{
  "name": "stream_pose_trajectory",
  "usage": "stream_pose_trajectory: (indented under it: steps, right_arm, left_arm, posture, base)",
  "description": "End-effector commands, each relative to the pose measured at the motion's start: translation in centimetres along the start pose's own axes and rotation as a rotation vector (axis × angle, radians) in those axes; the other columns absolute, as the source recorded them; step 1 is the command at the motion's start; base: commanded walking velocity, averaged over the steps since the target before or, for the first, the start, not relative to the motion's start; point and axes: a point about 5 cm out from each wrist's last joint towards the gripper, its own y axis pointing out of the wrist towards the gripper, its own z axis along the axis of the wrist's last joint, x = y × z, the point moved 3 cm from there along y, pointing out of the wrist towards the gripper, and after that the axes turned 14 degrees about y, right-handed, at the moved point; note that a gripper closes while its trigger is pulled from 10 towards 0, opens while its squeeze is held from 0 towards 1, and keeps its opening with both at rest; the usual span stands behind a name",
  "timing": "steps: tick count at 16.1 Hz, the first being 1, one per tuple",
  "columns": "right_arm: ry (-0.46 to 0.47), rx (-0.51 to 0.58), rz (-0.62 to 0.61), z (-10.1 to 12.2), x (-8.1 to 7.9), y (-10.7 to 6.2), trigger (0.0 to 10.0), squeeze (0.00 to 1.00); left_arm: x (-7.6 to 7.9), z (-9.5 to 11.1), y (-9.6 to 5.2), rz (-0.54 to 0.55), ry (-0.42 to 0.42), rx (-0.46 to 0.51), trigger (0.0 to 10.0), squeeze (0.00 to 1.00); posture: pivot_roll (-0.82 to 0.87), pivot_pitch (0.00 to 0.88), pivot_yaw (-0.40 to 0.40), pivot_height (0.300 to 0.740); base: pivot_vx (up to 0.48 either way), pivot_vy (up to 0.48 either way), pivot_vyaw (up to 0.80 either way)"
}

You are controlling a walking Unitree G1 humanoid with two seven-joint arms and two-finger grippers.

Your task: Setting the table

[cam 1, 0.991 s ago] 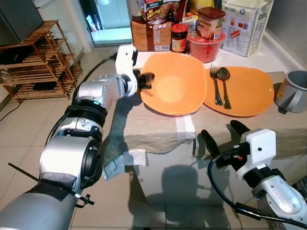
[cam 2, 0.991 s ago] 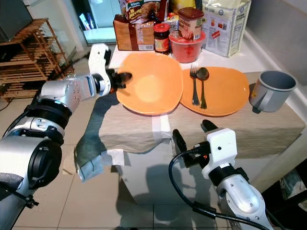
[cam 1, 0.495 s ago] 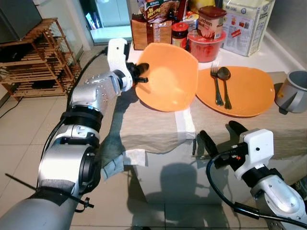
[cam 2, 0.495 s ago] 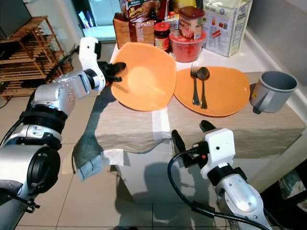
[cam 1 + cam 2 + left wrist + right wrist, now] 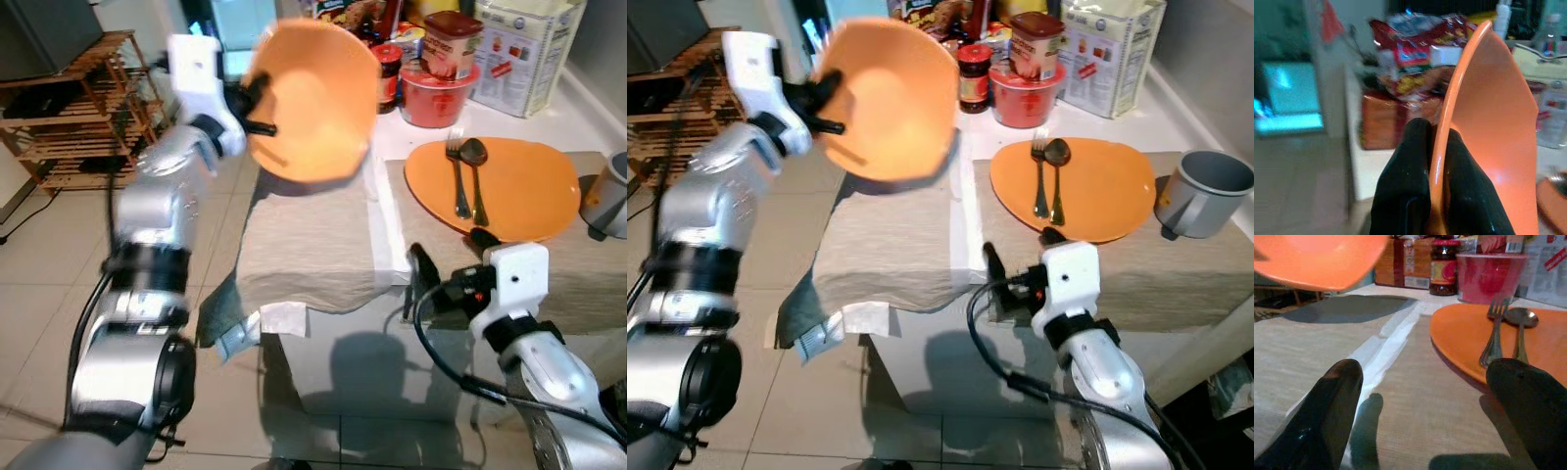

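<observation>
The left gripper, shut on the rim of the orange bowl, had lifted it off the cloth to the upper centre of the frame, tilted steeply; a second before it lay flat beside the orange plate. The bowl was being moved to the left, away from the plate. The right gripper hung open at the table's near edge.

A wooden rack stands on the tiled floor, left of the table.
</observation>
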Motion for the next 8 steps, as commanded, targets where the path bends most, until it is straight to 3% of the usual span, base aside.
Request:
stream_pose_trajectory:
  steps: [1, 4, 6, 8]
  right_arm:
    - [-0.020, 0.035, -0.015, 0.2, 0.0, 0.5, 10.0, 0.00]
    - [-0.041, 0.079, -0.020, 0.5, -0.2, 1.2, 10.0, 0.00]
    - [-0.054, 0.105, -0.034, 0.7, 0.0, 1.6, 10.0, 0.00]
    - [-0.073, 0.132, -0.052, 0.9, 0.3, 1.8, 10.0, 0.00]
  left_arm:
    - [-1.6, 1.1, -1.7, 0.086, 0.062, 0.054, 0.0, 0.00]
    - [-2.5, 0.3, -4.7, 0.170, 0.154, 0.045, 0.0, 0.00]
    - [-3.5, 0.2, -6.4, 0.240, 0.270, 0.051, 0.0, 0.00]
    - [-4.0, -0.8, -7.8, 0.278, 0.286, 0.005, 0.0, 0.00]
  posture:
    - [-0.14, 0.000, 0.108, 0.740]
    - [-0.11, 0.000, 0.102, 0.740]
    - [-0.10, 0.000, 0.094, 0.740]
    - [-0.09, 0.000, 0.087, 0.740]
  base:
    - [0.000, 0.000, 0.00]
    - [0.000, 0.000, 0.00]
    - [0.000, 0.000, 0.00]
    - [0.000, 0.000, 0.00]
